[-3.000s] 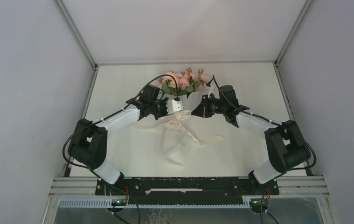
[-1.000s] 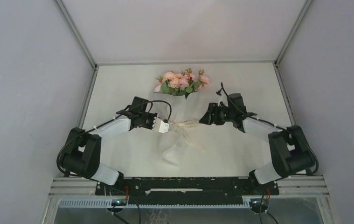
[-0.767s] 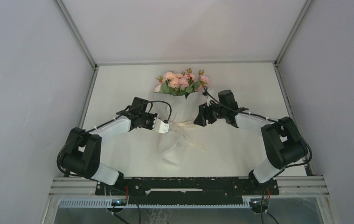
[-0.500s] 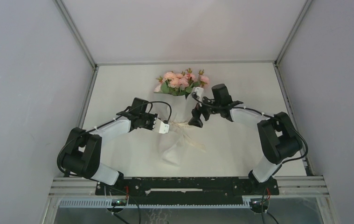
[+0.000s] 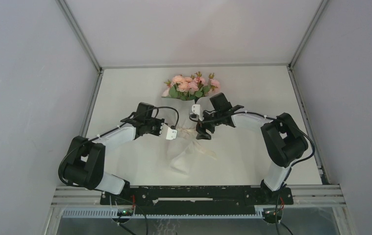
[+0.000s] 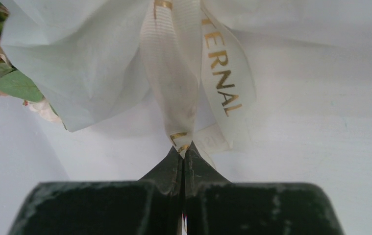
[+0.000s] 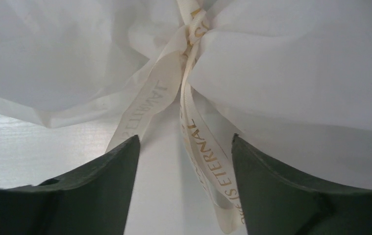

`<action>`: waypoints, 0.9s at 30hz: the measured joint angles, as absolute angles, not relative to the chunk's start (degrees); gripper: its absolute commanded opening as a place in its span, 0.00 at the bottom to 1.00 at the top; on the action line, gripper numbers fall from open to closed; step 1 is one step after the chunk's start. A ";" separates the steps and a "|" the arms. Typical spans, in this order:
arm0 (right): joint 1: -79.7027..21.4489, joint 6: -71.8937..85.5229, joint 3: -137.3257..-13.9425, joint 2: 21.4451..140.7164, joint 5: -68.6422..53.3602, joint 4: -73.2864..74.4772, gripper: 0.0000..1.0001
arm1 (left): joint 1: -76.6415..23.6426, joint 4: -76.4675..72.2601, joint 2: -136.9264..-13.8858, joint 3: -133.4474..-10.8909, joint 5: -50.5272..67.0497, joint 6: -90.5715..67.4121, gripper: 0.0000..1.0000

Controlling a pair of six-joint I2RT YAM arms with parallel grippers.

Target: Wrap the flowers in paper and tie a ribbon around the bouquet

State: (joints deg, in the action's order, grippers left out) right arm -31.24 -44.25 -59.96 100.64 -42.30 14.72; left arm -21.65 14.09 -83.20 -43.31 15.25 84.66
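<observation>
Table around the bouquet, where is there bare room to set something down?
Bare table lies in both far corners, beside the flowers, and at the front, either side of the bouquet. The middle is crowded: the left gripper pinches the ribbon and the open right gripper straddles its tail.

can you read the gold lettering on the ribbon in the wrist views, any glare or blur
Left wrist: ribbon lettering sharp, ERNAL readable, no glare. Right wrist: ETERNAL readable but softer; paper bright. Top view: even light, faint shadows, lettering too small to read.
</observation>
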 measured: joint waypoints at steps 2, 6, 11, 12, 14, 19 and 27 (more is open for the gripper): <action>-31.44 -43.70 -60.36 101.03 -41.91 14.79 0.72 | -21.12 13.87 -83.02 -42.59 15.25 85.01 0.00; -31.77 -40.97 -61.93 103.09 -39.72 14.76 0.70 | -20.69 13.80 -82.59 -41.91 15.55 85.14 0.00; -32.21 -38.46 -64.99 106.39 -37.26 15.55 0.57 | -20.69 13.13 -82.06 -41.91 15.88 85.14 0.00; -32.29 -38.22 -65.34 106.72 -36.93 15.75 0.43 | -20.69 12.75 -81.91 -41.89 15.94 85.12 0.00; -32.47 -37.65 -65.78 107.07 -36.42 16.32 0.18 | -20.64 12.10 -81.65 -41.85 16.29 85.10 0.00; -32.64 -36.80 -66.02 107.07 -36.93 18.24 0.00 | -20.60 5.93 -81.54 -40.56 16.80 84.53 0.00; -33.80 -31.55 -65.06 104.60 -37.95 21.02 0.00 | -20.32 -7.66 -83.64 -40.40 18.90 84.95 0.00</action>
State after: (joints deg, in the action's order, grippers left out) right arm -33.80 -31.55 -65.06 104.60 -37.95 21.02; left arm -20.32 -7.66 -83.64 -40.40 18.90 84.95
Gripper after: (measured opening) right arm 0.007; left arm 0.006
